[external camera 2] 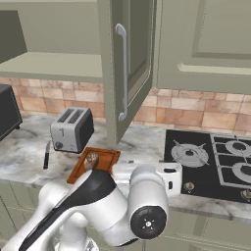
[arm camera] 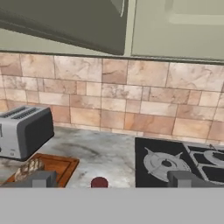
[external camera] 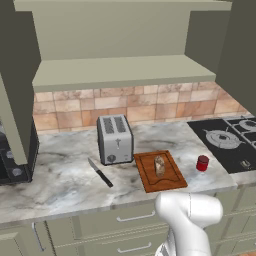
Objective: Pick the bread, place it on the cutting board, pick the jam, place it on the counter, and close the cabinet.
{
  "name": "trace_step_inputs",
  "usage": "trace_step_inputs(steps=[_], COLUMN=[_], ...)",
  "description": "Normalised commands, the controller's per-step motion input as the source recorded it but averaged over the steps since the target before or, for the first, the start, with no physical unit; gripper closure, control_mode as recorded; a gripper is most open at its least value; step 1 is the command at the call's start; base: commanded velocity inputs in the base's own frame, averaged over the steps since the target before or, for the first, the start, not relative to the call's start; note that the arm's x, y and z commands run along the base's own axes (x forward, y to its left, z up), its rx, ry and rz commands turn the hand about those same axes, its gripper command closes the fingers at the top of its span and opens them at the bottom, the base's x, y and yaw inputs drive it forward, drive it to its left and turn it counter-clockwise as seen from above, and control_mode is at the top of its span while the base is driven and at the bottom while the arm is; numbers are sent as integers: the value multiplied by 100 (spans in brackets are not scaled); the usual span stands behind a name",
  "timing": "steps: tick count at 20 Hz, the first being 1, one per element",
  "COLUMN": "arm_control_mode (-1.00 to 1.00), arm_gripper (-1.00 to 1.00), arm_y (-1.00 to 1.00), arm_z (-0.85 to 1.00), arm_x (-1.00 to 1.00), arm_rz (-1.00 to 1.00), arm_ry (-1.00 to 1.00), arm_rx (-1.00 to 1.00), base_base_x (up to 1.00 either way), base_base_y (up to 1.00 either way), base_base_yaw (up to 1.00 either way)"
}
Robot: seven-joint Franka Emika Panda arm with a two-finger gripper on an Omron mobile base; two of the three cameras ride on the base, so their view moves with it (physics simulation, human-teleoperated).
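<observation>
One bread [external camera: 159, 166] lies on one cutting board [external camera: 160, 171]; one jam [external camera: 202, 163] stands on the counter [external camera: 65, 175] between board and stovetop [external camera: 227, 141]. One toaster [external camera: 114, 139], one knife [external camera: 100, 172]. Cabinet [external camera: 120, 70] doors open. Gripper [arm camera: 113, 178] spread, empty.

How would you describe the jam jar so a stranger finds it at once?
Start at the black stovetop on the counter. Between it and the cutting board stands the jam, on the bare stone. It is the only small red cylinder there; the bread beside it is brown.
</observation>
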Motion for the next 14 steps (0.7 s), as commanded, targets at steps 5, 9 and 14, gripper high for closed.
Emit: trace_step_inputs(steps=[5, 9, 14], arm_control_mode=[-100, -100, -100], arm_gripper=[-100, -100, -100], arm_y=[0, 0, 0], arm_z=[12, 16, 9], arm_x=[-35, -28, -31], arm_rz=[0, 0, 0], arm_ry=[-9, -8, -8], arm_rx=[0, 0, 0], base_base_x=[0, 0, 0], base_base_y=[0, 0, 0], base_base_yaw=[0, 0, 0])
